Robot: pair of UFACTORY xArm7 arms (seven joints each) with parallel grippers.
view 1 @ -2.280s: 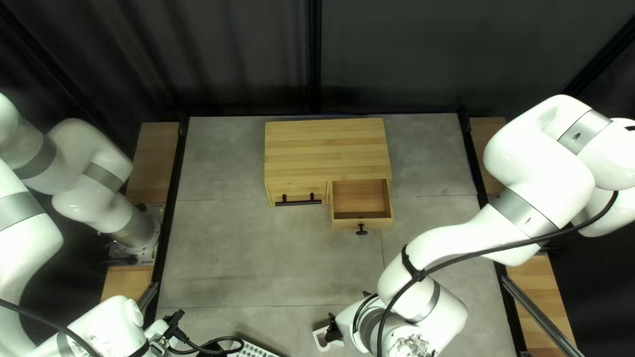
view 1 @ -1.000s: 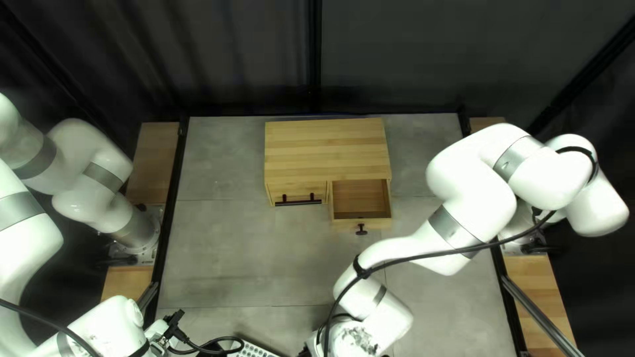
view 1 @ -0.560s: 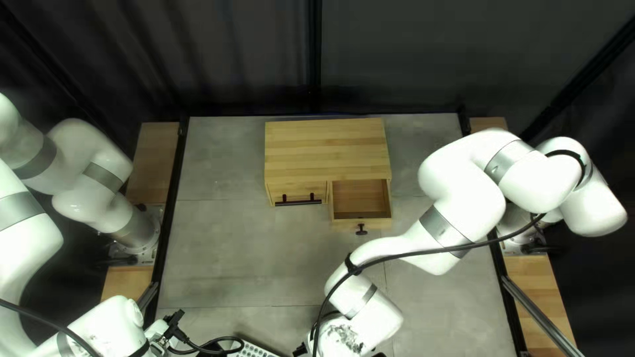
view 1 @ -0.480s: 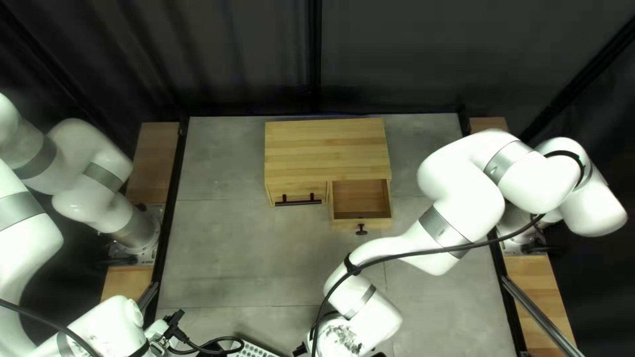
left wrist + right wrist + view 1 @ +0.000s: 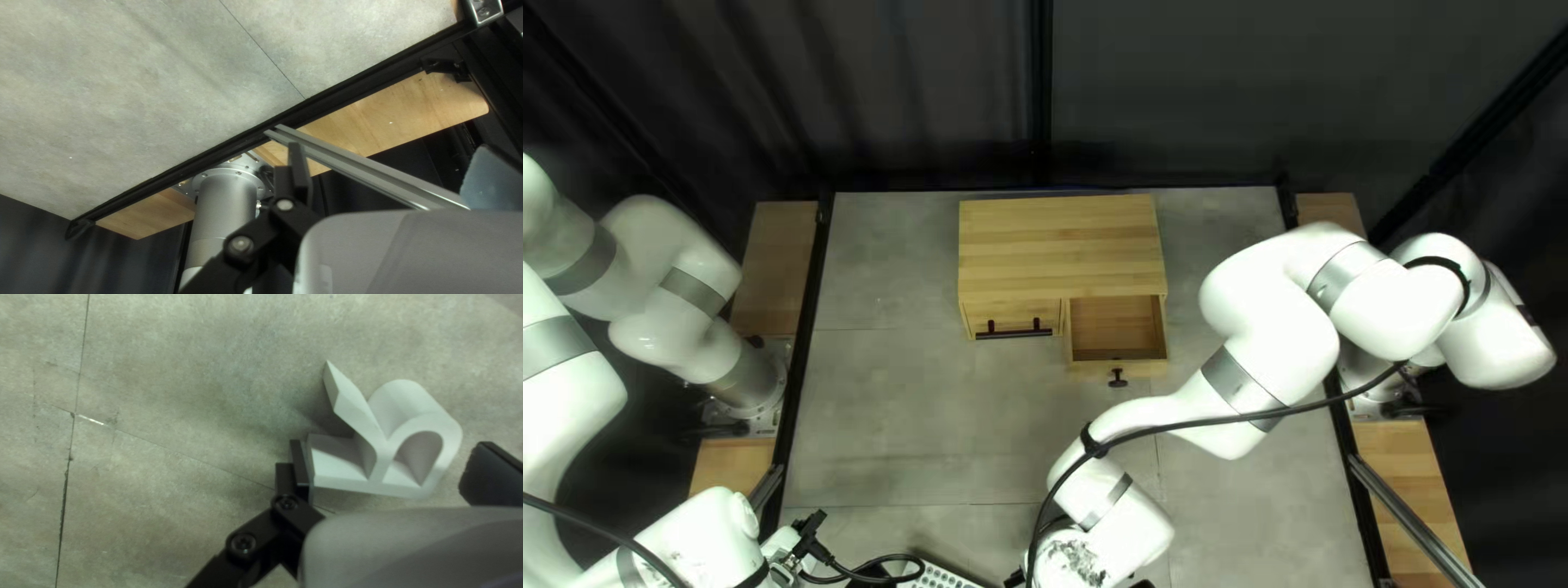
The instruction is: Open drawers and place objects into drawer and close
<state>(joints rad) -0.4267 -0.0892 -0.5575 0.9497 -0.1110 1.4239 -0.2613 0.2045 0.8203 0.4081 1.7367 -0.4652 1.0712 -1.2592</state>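
Toward the far edge of the bench [image 5: 904, 425], a wooden cabinet [image 5: 1062, 245] is seen with its right-hand drawer [image 5: 1089, 369] pulled out. By the near edge, the white block [image 5: 381, 435] is framed between the widely parted fingers of the right end effector [image 5: 1016, 578], gripped by neither (whether it is touched by one finger cannot be told). Near the bench's near left corner, the left end effector [image 5: 813, 523] is held wide open, with nothing grasped, and the bench's left edge is faced in its wrist view.
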